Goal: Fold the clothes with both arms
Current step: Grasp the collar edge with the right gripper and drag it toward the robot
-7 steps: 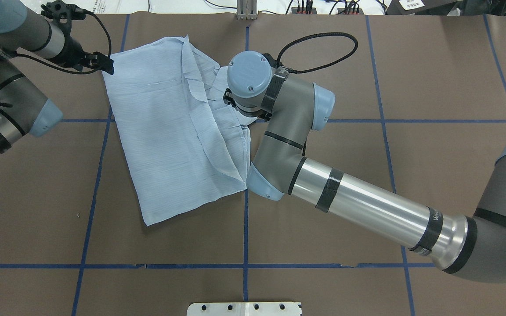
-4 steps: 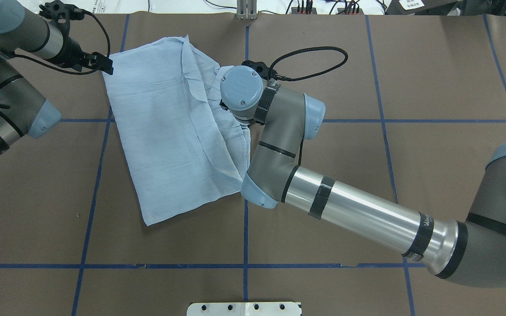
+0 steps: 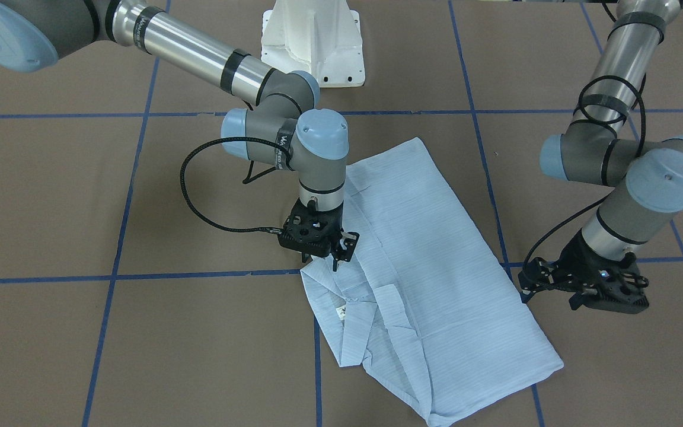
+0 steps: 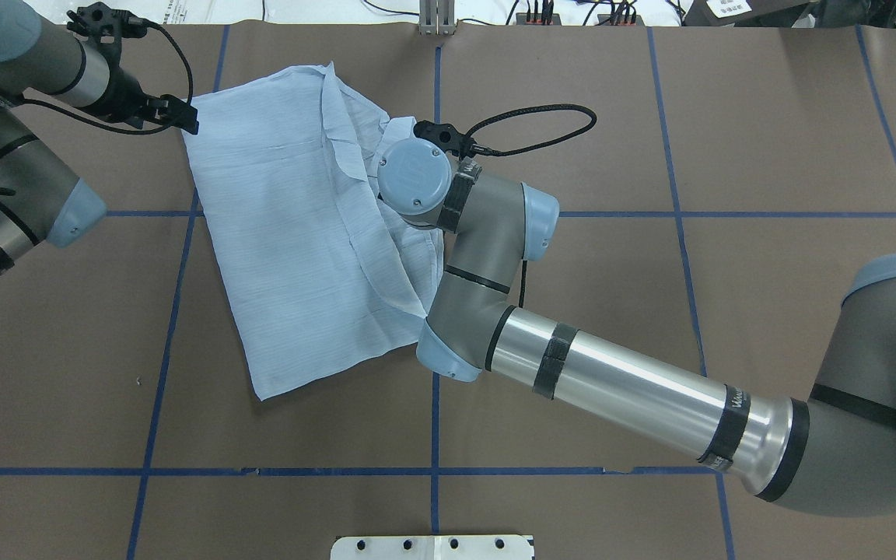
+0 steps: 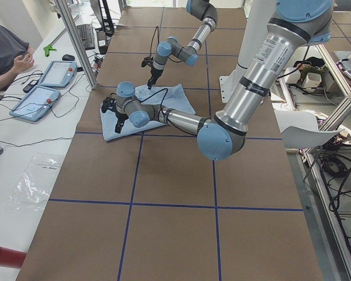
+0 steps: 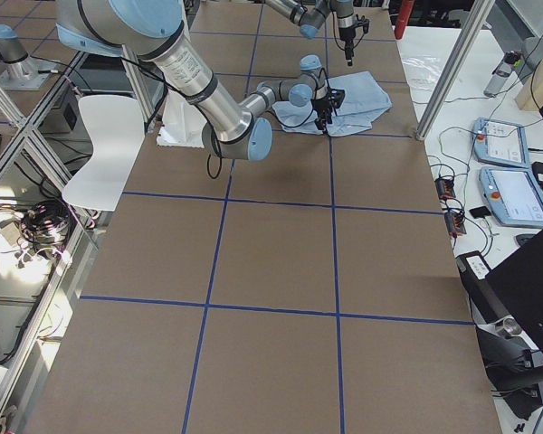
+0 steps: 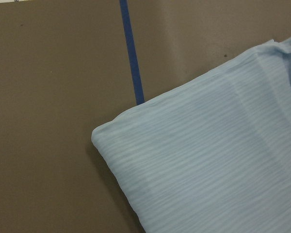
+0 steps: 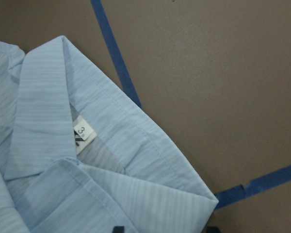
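**Front-facing view.**
- Item 1: shirt [image 3: 436, 267]. It is light blue and finely striped, folded to a long oblong. You will find it lying askew on the brown bench [image 3: 110, 356], over a crossing of blue tape lines [image 3: 199, 275]. The collar [image 3: 347, 290] and neck label [image 3: 342, 312] face up at its left end in this view.
- Item 2: right gripper [image 3: 320, 263]. It points down just over the collar's edge, with its jaws spread.
- Item 3: left gripper [image 3: 609, 301]. It is raised off the shirt's right-hand edge. You cannot tell how its jaws stand.

**Overhead view.** The shirt lies left of the centre line, on the far half of the bench. The right arm's wrist hides its own jaws. The left gripper is at the shirt's far left corner.

**Side views.** Both grippers show at the shirt, too small to judge. A person [image 5: 3, 52] sits at a side table.

**Left wrist view.** You see a rounded folded corner of the shirt, with a tape line running under it.

**Right wrist view.** The collar and label are close below. Two dark jaw tips show at the bottom edge, set apart, with the collar's point between them.
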### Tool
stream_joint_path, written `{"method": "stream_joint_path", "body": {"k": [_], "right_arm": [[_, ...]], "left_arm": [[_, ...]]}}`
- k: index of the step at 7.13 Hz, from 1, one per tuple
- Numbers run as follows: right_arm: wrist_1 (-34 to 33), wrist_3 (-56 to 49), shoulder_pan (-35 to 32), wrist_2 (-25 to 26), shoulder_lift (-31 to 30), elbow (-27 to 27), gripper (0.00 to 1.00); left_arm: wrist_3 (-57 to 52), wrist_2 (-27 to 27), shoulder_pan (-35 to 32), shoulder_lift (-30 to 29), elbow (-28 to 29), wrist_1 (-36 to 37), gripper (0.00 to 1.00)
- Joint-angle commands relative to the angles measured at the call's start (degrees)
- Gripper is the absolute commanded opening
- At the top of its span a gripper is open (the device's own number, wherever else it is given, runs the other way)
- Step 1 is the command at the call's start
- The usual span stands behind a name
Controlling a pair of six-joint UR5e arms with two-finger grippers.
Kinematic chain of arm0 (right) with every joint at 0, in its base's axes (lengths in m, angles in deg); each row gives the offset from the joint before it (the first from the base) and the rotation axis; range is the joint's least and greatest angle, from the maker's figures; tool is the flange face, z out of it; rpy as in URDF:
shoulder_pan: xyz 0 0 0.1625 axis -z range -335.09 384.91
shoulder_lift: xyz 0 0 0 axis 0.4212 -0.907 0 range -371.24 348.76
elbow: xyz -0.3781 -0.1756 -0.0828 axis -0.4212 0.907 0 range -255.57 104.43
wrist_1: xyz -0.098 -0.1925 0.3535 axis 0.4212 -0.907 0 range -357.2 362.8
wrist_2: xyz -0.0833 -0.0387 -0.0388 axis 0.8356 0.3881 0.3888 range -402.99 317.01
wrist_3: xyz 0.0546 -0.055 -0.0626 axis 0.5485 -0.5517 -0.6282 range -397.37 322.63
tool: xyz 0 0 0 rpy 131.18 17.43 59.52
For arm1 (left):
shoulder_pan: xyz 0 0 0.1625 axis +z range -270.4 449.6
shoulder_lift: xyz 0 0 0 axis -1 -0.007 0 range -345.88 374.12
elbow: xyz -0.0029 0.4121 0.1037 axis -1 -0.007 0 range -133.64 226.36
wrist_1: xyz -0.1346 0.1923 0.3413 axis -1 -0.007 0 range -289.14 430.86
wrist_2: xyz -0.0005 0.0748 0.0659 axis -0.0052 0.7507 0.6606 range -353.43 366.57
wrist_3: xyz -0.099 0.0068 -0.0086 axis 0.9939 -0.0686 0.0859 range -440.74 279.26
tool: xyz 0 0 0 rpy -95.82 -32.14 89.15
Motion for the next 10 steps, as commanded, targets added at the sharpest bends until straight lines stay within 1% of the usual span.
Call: {"method": "stream_joint_path", "body": {"k": [1,3,4,5,6,7,8,9,10], "right_arm": [[0.05,-0.17,0.13,-0.39,0.24,0.22,0.0],[-0.13,-0.44,0.04,-1.18,0.15,-1.7,0.0],[-0.74,-0.53,0.04,-2.14,-1.07,-3.89,0.0],[-2.22,-0.61,0.04,-2.93,-6.65,-11.22,0.0],[-3.37,-0.7,0.04,-2.85,-14.1,-19.65,0.0],[-3.47,-0.79,0.12,-2.77,-20.96,-26.43,0.0],[-3.47,-0.79,0.21,-2.59,-25.64,-30.42,0.0],[-3.47,-0.7,0.21,-1.81,-27.43,-31.24,0.0],[-3.56,-0.7,0.04,-1.71,-27.71,-31.6,0.0]], "left_arm": [[0.09,0.0,-0.03,0.0,0.0,0.0,1.0],[0.09,0.0,-0.02,0.0,-0.18,0.0,1.0],[0.09,0.0,-0.03,0.0,-0.35,0.0,1.0],[0.09,0.0,0.06,0.0,-0.36,0.0,1.0],[0.09,-0.09,0.06,0.0,-0.44,0.0,1.0],[0.09,-0.18,0.06,0.09,-0.62,0.0,1.0],[0.18,-0.26,0.06,0.35,-0.97,-0.08,1.0],[1.05,-0.26,0.06,1.31,-2.62,0.0,1.0],[1.66,-0.35,0.06,1.76,-3.6,0.09,1.0]]}}
